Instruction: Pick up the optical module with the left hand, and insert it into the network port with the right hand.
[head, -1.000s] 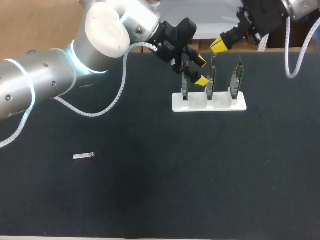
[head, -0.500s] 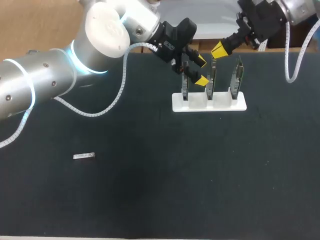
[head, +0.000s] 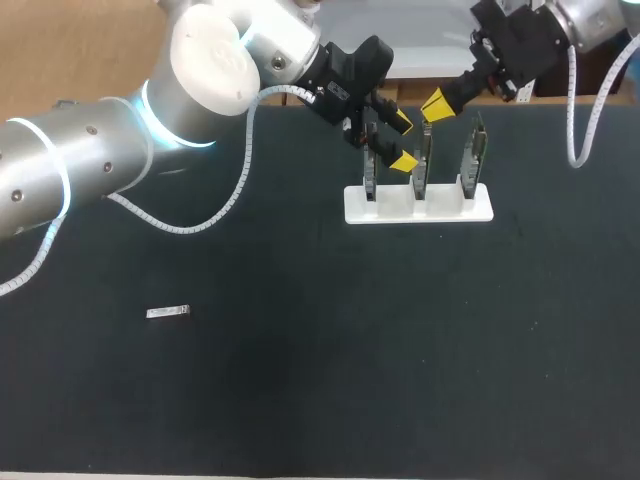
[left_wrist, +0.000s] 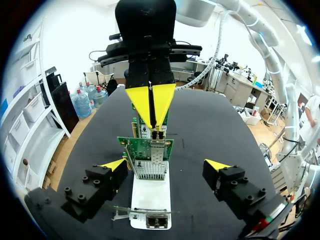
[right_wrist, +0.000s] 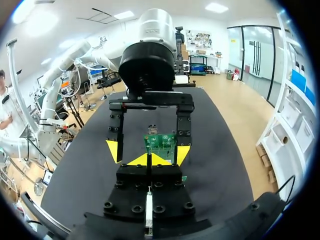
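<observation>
Far left, flat on the dark table (head: 300, 400): a small pale strip, alone, well apart from both grippers, in the same spot as a second ago. Further right, coming in from the left side: the left arm (head: 100, 170), with the left gripper (head: 404, 141) up by the white rack (head: 445, 208) of three upright green cards. Yellow tips spread wide, holding nothing, set either side of the rack's line between the first card (head: 369, 170) and the middle card (head: 422, 160). No movement there across the last second. From the left wrist, a metal-caged network port (left_wrist: 151, 170) on the middle card, straight ahead between the spread fingers. Right again, just above that card's top edge: the right gripper (head: 436, 104), tips pressed together, nothing visibly between them. Has sunk a little toward the card over the last second. Judged from this: pick-up done, module in the middle card's port, both grippers gathered at the port end. Next needed, probably, a further push of the right gripper on the module to finish the insertion
</observation>
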